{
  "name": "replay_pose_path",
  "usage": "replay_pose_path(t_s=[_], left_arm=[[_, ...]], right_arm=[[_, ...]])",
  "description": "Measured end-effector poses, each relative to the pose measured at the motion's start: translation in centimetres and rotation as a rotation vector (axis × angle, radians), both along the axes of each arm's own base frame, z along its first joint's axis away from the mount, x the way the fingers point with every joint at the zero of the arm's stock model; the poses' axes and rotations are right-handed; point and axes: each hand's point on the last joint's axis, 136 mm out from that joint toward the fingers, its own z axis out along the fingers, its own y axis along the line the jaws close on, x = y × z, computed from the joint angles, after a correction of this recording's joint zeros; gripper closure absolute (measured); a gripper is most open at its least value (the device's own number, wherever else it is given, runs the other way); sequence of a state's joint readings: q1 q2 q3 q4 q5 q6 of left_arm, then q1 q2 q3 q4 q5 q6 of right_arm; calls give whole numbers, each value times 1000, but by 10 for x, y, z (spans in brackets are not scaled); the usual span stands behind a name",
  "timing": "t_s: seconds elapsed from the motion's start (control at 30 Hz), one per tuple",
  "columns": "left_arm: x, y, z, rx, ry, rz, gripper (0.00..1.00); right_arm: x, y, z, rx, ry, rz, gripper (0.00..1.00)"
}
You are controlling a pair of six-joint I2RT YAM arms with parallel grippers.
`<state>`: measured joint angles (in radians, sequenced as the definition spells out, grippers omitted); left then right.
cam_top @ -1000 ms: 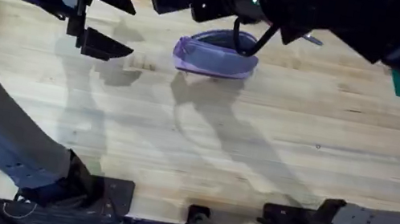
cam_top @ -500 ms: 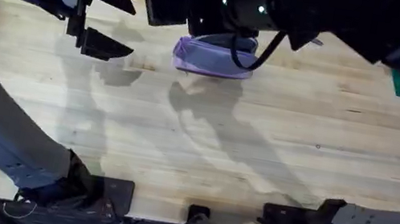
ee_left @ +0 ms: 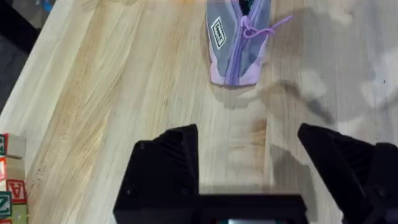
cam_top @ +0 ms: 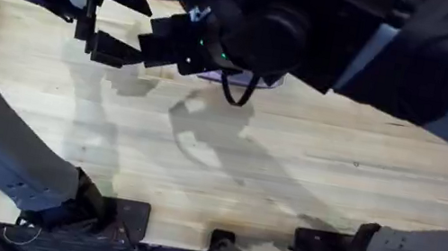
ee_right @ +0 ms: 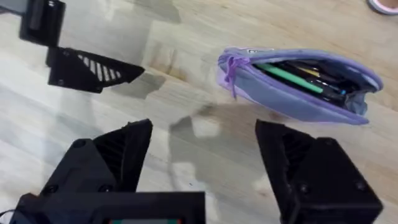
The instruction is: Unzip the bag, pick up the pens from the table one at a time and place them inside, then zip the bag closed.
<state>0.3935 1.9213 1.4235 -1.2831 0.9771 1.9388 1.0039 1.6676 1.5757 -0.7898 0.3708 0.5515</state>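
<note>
The bag (ee_right: 298, 84) lies on the table (ee_right: 186, 37) with its zip open, and the green pen (ee_right: 287, 77) and a dark pen (ee_right: 314, 70) beside it already sit inside, so the loading looks done and only the zipping shut appears left. The right gripper (ee_right: 202, 165) hovers near the bag's pull-tab end with fingers spread and nothing held; the left gripper (ee_left: 261, 165) waits apart from the bag, also spread and empty

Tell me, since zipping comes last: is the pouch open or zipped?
Open. The bag gapes along its top, with the green pen and dark pens visible inside.
</note>
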Motion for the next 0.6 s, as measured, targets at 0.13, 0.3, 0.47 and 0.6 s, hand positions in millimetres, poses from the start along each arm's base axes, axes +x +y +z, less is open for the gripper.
replay_pose_path(t_s=[0.13, 0.3, 0.47, 0.6], left_arm=[[0, 0, 0, 0, 0, 0, 7], [0, 0, 0, 0, 0, 0, 7], [0, 0, 0, 0, 0, 0, 7], [0, 0, 0, 0, 0, 0, 8]], right_arm=[[3, -2, 0, -7, -11, -14, 6], [4, -4, 1, -11, -17, -21, 5], [5, -4, 1, -12, -19, -23, 6], [5, -4, 1, -12, -20, -23, 5]])
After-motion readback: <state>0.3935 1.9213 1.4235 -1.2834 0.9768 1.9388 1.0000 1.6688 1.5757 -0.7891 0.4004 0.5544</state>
